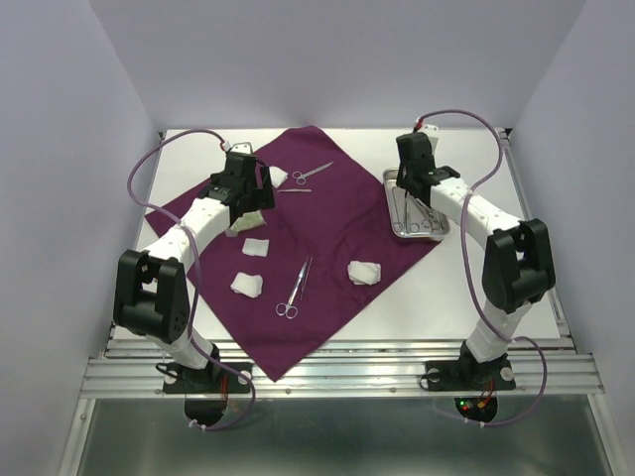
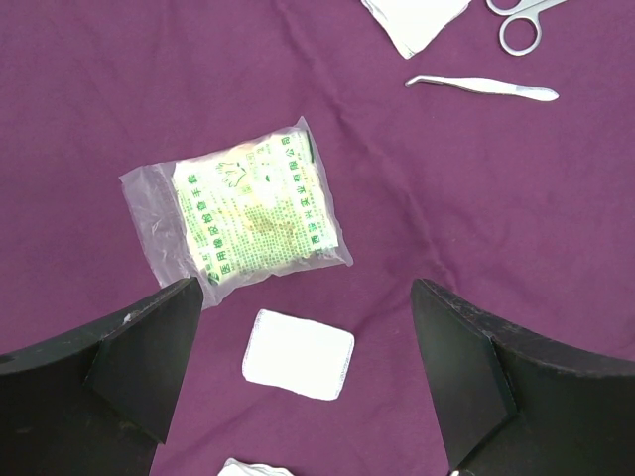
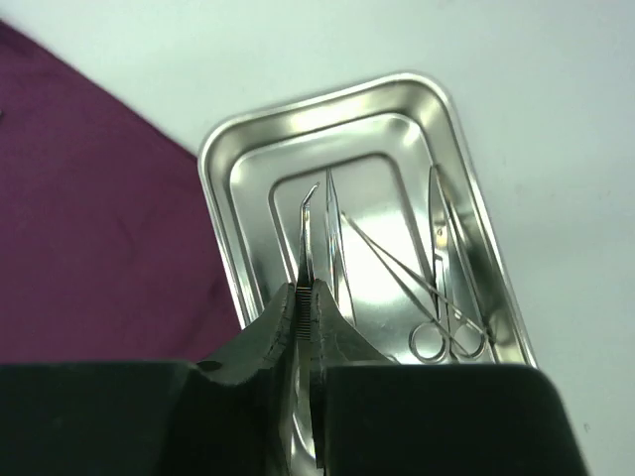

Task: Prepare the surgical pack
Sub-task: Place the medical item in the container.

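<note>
1. The right gripper (image 3: 308, 297) is clamped tight on thin bent-tipped forceps (image 3: 306, 213), right over the steel tray (image 3: 220, 178).
2. Scissors (image 3: 448, 332) lie inside that tray, which sits at the right edge of the purple cloth (image 1: 337, 213).
3. The left gripper (image 2: 306, 307) hangs with jaws wide apart above a plastic packet (image 2: 248, 213). Its print is green Chinese characters, too fine to read.
4. A gauze pad (image 2: 298, 354) lies just beside the packet.
</note>
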Controlling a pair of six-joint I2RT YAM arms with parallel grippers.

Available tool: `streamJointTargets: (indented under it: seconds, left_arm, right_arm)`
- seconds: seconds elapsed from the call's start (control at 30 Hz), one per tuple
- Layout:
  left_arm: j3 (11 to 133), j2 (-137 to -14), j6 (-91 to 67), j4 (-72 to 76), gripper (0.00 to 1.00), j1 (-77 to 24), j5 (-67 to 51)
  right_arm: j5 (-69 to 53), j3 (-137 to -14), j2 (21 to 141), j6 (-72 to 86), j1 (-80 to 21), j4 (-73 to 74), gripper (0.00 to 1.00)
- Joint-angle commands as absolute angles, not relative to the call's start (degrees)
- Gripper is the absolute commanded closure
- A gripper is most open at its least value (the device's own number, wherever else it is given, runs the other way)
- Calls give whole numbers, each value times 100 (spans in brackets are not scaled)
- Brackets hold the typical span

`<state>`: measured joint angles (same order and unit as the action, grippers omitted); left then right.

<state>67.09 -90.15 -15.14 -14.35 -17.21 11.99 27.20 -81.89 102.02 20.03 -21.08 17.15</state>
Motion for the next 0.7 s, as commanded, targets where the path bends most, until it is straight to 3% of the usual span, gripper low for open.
streamJointTargets:
  seconds: [0.0,0.13,0.23,0.27,0.37,0.57,0.67]
  left_arm:
    - [6706,-8850,-1503,-1292,1,-1740,1204]
    - [6715,-8868,-1485,-1336,1,-1740,1248]
    - [6732,-8859,-1477,-1354,1,-1740,1274]
    - [6732,-8842,-1468,-1354,1,-1740,1266]
    - [6715,-8824,-1450,-1345,1,-1740,1248]
    - [6794,-8780,-1468,-1441,1,-1740,1117]
    - [6899,-8710,-1494,-1503,1,-1740,1133]
  right_arm:
    - [2769,-7832,10134,1741,-2197,1424,96]
    - [2619,-7506,10230,1784,-2197,1240,94]
    - [2619,-7453,10380,1845,-2197,1213,87]
    - [2724,-7453,10406,1881,-2197,1213,75]
    - [2812,-7427,10319,1907,-2197,1230,58]
    - [2559,-7532,9941,1968,-2197,1502,57]
    - [2531,-7506,9739,2074,-2670,1608,56]
